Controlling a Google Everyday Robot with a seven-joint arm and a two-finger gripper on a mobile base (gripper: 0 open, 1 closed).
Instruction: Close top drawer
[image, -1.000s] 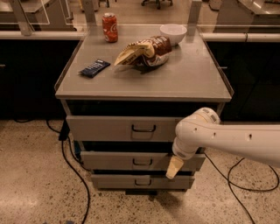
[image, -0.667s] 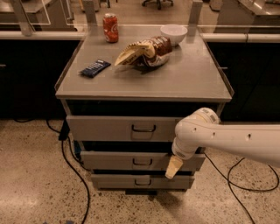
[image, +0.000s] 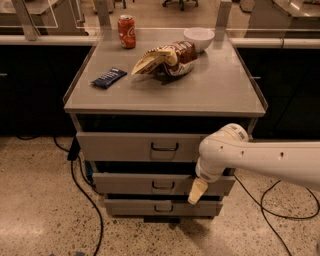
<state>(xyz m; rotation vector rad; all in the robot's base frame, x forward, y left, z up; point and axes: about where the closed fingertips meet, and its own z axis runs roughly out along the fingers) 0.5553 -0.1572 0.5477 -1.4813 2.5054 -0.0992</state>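
Observation:
The top drawer (image: 125, 146) is the widest of three grey drawers under the cabinet's top, with a tall flat front and a small dark wire handle (image: 164, 147). It stands pulled out a little, with a dark gap above it. My white arm (image: 260, 159) comes in from the right, in front of the drawer's right end. My gripper (image: 196, 191) hangs down below the top drawer, over the right part of the middle drawer (image: 140, 183) and just above the bottom drawer (image: 145, 207).
On the grey cabinet top (image: 220, 90) lie a red soda can (image: 126, 31), a white bowl (image: 198, 38), a chip bag (image: 165, 60) and a dark blue packet (image: 109, 77). Black cables (image: 85, 195) run across the speckled floor at left and right. Dark counters stand behind.

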